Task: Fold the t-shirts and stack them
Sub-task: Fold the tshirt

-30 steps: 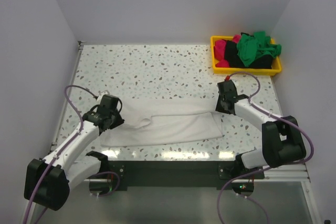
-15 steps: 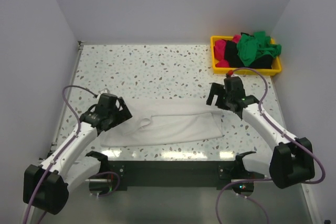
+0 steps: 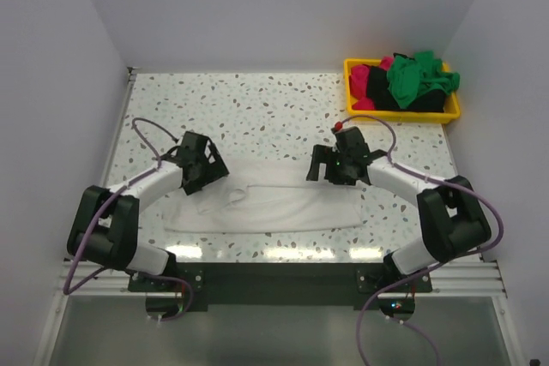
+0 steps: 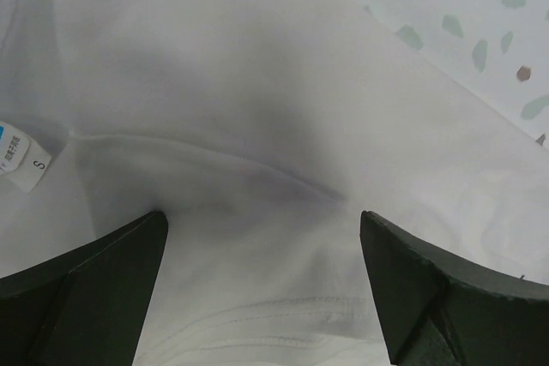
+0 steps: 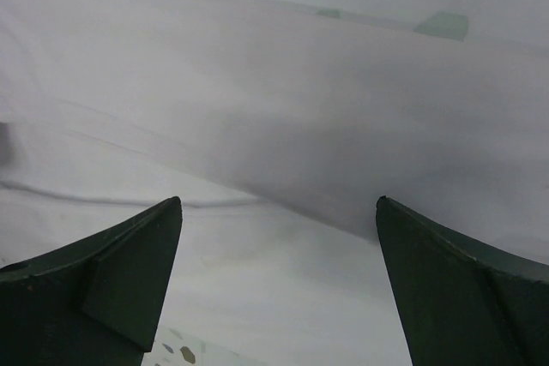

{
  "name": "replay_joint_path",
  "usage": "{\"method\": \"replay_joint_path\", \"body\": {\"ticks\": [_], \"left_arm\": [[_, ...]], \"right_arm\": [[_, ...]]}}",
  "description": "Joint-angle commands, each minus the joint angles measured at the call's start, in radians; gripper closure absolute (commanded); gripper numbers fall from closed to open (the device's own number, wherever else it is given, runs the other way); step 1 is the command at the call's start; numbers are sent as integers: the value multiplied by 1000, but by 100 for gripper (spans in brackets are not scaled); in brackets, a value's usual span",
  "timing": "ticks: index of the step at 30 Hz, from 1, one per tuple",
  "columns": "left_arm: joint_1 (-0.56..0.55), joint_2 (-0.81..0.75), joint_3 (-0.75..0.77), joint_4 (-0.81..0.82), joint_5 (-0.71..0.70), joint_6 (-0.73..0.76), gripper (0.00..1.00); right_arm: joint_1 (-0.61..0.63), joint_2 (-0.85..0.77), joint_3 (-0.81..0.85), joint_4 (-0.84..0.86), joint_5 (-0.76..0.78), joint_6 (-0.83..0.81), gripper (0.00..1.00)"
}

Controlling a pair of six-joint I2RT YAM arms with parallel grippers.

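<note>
White cloth t-shirt (image 3: 283, 205): large, plain, folded into a long flat band, lying across the near part of the white speckled terrazzo table (image 3: 257, 109), just beyond the two arm bases. Neckline (image 3: 236, 201) visible toward the band's left end; small white size tag (image 4: 26, 156) marked S in the left wrist view.

Left gripper (image 3: 211, 179): black, two-fingered, released, jaws spread wide, grasping nothing, poised over the upper left part of the band. From its own camera (image 4: 262, 225), only smooth white cloth and one seam between the dark fingers (image 4: 94, 272). Contact with the cloth: cannot tell.

Right gripper (image 3: 321, 174): likewise released and wide apart, empty, over the far edge of the band toward its right end. From its own camera (image 5: 279, 207), white cloth with soft creases between the dark fingers (image 5: 111, 272), and a strip of speckled table beyond.

Bright green t-shirt (image 3: 420, 79), magenta-pink t-shirt (image 3: 375, 83) and black t-shirt (image 3: 403, 102): crumpled together, heaped in the yellow plastic bin (image 3: 403, 116) at the far right corner of the table, well apart from the white one.
</note>
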Motion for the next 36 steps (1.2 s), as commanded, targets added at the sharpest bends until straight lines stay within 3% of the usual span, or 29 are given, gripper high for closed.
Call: {"method": "replay_joint_path", "body": {"ticks": [1, 9, 14, 15, 20, 24, 29, 36], "left_arm": [[37, 108, 49, 88, 18, 24, 0], [46, 433, 298, 143, 40, 97, 0], [41, 721, 644, 155, 195, 171, 0], [41, 761, 757, 140, 243, 174, 0], [-6, 996, 1046, 123, 278, 182, 0], [-45, 1153, 1333, 60, 284, 153, 0], [-62, 1233, 1387, 152, 276, 61, 0], [-68, 1208, 1387, 145, 102, 22, 0]], "right_arm": [[5, -60, -99, 23, -16, 59, 1], [104, -186, -266, 17, -79, 114, 1], [288, -212, -302, 52, -133, 165, 1], [318, -196, -300, 67, -168, 178, 1], [509, -78, -224, 181, -220, 176, 1], [576, 53, -142, 231, -255, 179, 1], [605, 150, -30, 208, -246, 157, 1], [605, 139, 85, 147, -209, 108, 1]]}}
